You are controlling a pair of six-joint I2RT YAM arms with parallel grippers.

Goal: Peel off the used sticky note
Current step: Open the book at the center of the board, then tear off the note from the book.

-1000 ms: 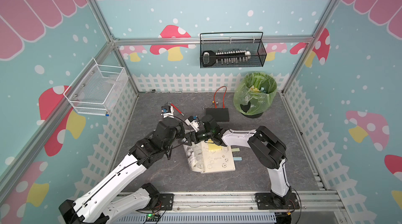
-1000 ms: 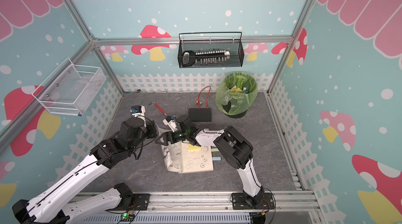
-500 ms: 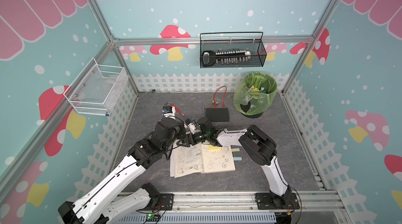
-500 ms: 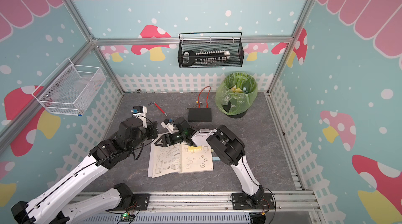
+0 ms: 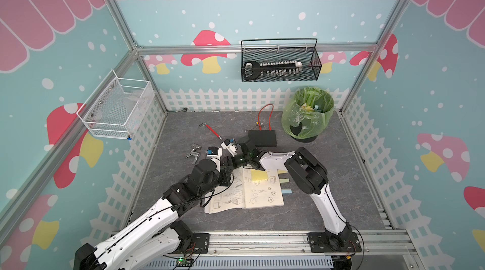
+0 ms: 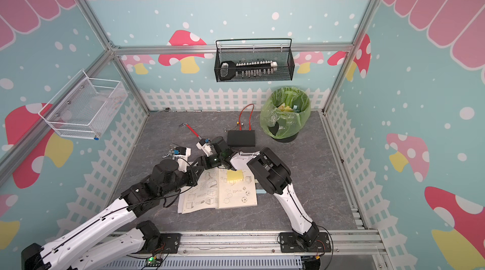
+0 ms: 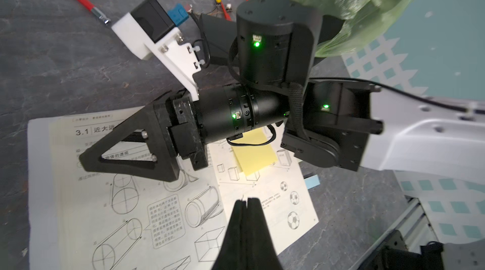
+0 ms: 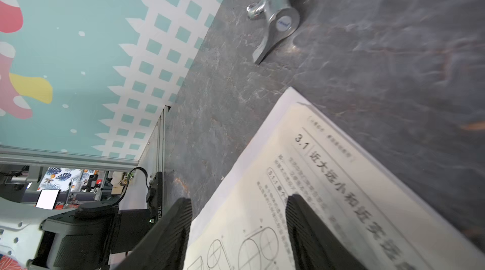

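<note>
Where the rig's front rail is closest, the open book (image 5: 244, 192) lies flat on the grey tabletop (image 5: 315, 203), and I read the scene from there outward. Over the gutter between its two pages hangs the left end effector (image 7: 246, 201), fingers pressed together with nothing between them; it does not touch the paper. Farther in, the yellow sticky note (image 5: 259, 176) lies flat on the right-hand page, toward that page's far edge, not yet peeled. Three coloured tabs (image 5: 284, 180) project from the book's right edge. Beside the heading of the left-hand page sits the right end effector (image 8: 238, 199), jaws parted and gripping nothing, one finger over the paper and the other just off its edge. Beyond the book, on the tabletop: a metal tap fitting (image 5: 193, 150) to the left, a black box (image 5: 262, 138), a red-handled tool (image 5: 212, 131), a red wire (image 5: 265, 113), and a bin (image 5: 296, 121) lined with a green bag. On the walls: a white mesh basket (image 5: 115, 124) and a black wire basket (image 5: 313, 72).
</note>
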